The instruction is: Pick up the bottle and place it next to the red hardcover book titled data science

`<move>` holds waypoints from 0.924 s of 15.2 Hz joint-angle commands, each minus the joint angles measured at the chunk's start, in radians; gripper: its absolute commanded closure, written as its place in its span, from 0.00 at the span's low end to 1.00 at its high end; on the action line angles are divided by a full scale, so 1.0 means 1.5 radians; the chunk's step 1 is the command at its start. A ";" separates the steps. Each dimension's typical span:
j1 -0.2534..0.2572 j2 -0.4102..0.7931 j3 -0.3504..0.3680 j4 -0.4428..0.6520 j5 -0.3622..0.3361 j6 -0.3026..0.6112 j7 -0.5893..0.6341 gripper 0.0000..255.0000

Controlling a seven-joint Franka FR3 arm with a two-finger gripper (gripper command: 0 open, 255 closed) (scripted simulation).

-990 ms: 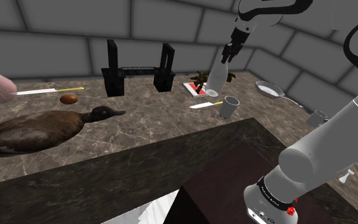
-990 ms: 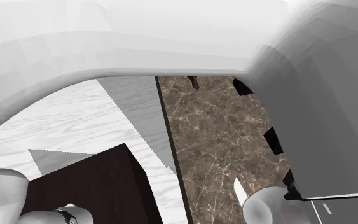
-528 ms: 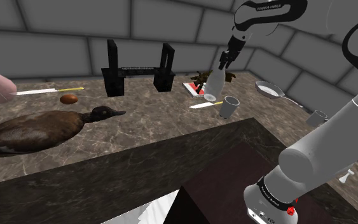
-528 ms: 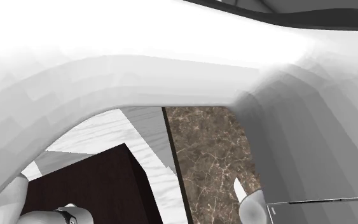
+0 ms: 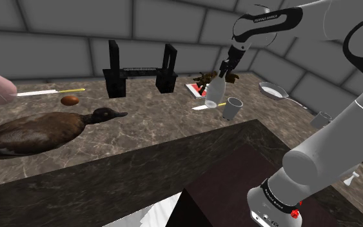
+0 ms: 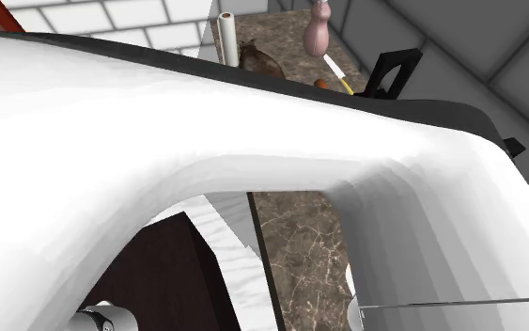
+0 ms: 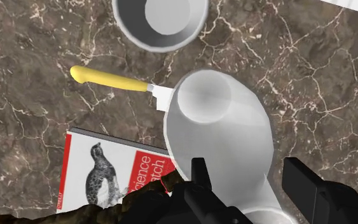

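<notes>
- I read the gripper (image 5: 224, 69) as clenched on the bottle (image 5: 215, 90): in the wrist view the two black fingers (image 7: 199, 182) stand on either side of the bottle's neck and clasp it.
- The bottle (image 7: 220, 127) is pale grey. In the shoulder view it hangs tilted below the gripper, neck up and base low over the marble counter (image 5: 147, 122).
- I cannot tell whether the base touches the counter.
- In the shoulder view the bottle sits just beside the book (image 5: 196, 88), between it and a grey cup (image 5: 233, 107).
- In the wrist view the book (image 7: 110, 175) lies flat with a red-and-white cover, a bird picture and the word "Science". The bottle's body overlaps its corner.
- A knife (image 7: 110, 80) with a yellow handle lies between the book and the cup (image 7: 160, 22). Its blade end passes under the bottle's base.
- A dark brown object (image 5: 206, 77) sits at the book's far side.
- Elsewhere on the counter in the shoulder view: a black rack (image 5: 141, 74) to the book's left, a brown duck (image 5: 38, 132) well apart at the left, and a frying pan (image 5: 273, 91) at the right.
- In the second exterior view the white arm (image 6: 206, 141) blocks most of the counter (image 6: 300, 254).
</notes>
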 commanded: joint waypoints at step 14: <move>0.000 0.014 0.000 -0.033 0.002 0.047 -0.003 0.00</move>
